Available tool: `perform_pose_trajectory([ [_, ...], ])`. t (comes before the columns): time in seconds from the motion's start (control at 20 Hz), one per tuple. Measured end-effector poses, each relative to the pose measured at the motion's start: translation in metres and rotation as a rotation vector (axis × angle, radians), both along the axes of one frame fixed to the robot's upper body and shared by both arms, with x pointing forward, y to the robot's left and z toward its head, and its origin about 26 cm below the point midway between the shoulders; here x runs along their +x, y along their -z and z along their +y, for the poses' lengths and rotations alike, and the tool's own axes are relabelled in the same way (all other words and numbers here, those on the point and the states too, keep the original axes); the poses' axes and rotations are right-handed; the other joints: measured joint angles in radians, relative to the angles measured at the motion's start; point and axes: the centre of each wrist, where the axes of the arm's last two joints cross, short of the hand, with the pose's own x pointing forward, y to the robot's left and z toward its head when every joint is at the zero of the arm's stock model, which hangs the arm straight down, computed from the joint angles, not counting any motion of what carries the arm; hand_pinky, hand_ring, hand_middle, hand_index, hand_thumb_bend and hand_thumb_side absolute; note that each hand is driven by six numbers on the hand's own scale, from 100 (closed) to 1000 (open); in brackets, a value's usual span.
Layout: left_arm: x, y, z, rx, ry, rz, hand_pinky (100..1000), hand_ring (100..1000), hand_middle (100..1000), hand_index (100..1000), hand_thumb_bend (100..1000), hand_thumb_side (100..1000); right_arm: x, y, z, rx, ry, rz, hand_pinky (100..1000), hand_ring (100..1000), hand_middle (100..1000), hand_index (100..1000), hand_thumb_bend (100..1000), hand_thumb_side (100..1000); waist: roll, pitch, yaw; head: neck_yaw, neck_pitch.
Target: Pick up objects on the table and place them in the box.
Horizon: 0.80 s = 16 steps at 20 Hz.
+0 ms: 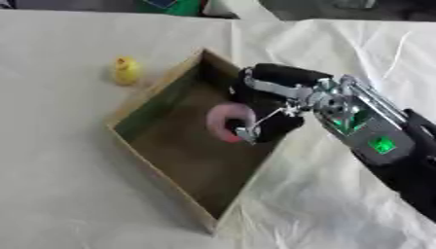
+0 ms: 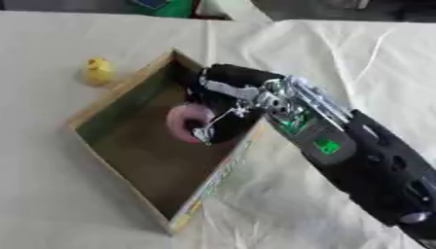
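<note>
An open cardboard box (image 1: 128, 113) lies askew on the white cloth. My right hand (image 1: 271, 99) reaches into it from the right, fingers curled round a pink ring-shaped object (image 1: 227, 121) held just above the box floor. A small yellow duck-like toy (image 1: 126, 70) sits on the cloth outside the box, to its upper left. My left hand shows in neither view.
The white cloth (image 1: 77, 194) covers the table, wrinkled at the right. A green object (image 2: 166, 7) stands at the far edge. The box's inside is bare apart from the pink ring.
</note>
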Motion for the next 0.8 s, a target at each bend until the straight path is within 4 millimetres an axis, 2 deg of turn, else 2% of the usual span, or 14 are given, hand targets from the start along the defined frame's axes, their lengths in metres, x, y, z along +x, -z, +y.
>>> perform_pose_trajectory([
  [0.15, 0.000, 0.000, 0.000, 0.000, 0.000, 0.000, 456, 579, 564, 740, 100, 1000, 0.002, 0.006, 0.002, -0.008, 0.003, 0.013, 682, 627, 538, 774, 100, 198, 0.000, 0.000, 0.000, -0.003, 0.000],
  [0.25, 0.000, 0.000, 0.000, 0.000, 0.000, 0.000, 456, 579, 564, 740, 100, 1000, 0.002, 0.008, 0.003, -0.012, -0.003, 0.019, 693, 642, 559, 796, 100, 313, 0.001, 0.000, 0.000, -0.004, 0.000],
  [0.3, 0.000, 0.000, 0.000, 0.000, 0.000, 0.000, 456, 579, 564, 740, 100, 1000, 0.002, 0.008, 0.004, -0.014, -0.006, 0.021, 705, 659, 579, 817, 100, 408, 0.001, 0.000, -0.001, -0.004, 0.000],
  [0.35, 0.000, 0.000, 0.000, 0.000, 0.000, 0.000, 456, 579, 564, 740, 100, 1000, 0.002, 0.008, 0.004, -0.013, -0.009, 0.023, 707, 661, 582, 819, 100, 424, 0.002, 0.000, -0.001, -0.004, 0.000],
  [0.4, 0.000, 0.000, 0.000, 0.000, 0.000, 0.000, 456, 579, 564, 740, 100, 1000, 0.002, 0.007, 0.004, -0.011, -0.013, 0.024, 721, 680, 602, 844, 100, 580, 0.003, 0.000, -0.001, -0.003, 0.000],
  [0.45, 0.000, 0.000, 0.000, 0.000, 0.000, 0.000, 456, 579, 564, 740, 100, 1000, 0.003, 0.007, 0.004, -0.009, -0.012, 0.022, 724, 684, 607, 849, 100, 607, 0.003, 0.000, -0.001, -0.003, 0.000],
  [0.5, 0.000, 0.000, 0.000, 0.000, 0.000, 0.000, 456, 579, 564, 740, 100, 1000, 0.002, 0.006, 0.004, -0.007, -0.012, 0.020, 730, 692, 618, 864, 100, 679, 0.004, 0.000, -0.001, -0.003, 0.000],
  [0.6, 0.000, 0.000, 0.000, 0.000, 0.000, 0.000, 456, 579, 564, 740, 100, 1000, 0.002, 0.003, 0.003, 0.000, -0.014, 0.013, 736, 698, 629, 884, 100, 767, 0.005, 0.000, -0.001, 0.000, 0.001],
  [0.8, 0.000, 0.000, 0.000, 0.000, 0.000, 0.000, 456, 580, 565, 740, 100, 1000, -0.001, -0.004, 0.002, 0.026, -0.011, -0.012, 742, 702, 641, 904, 100, 830, 0.010, -0.001, -0.001, 0.009, 0.001],
])
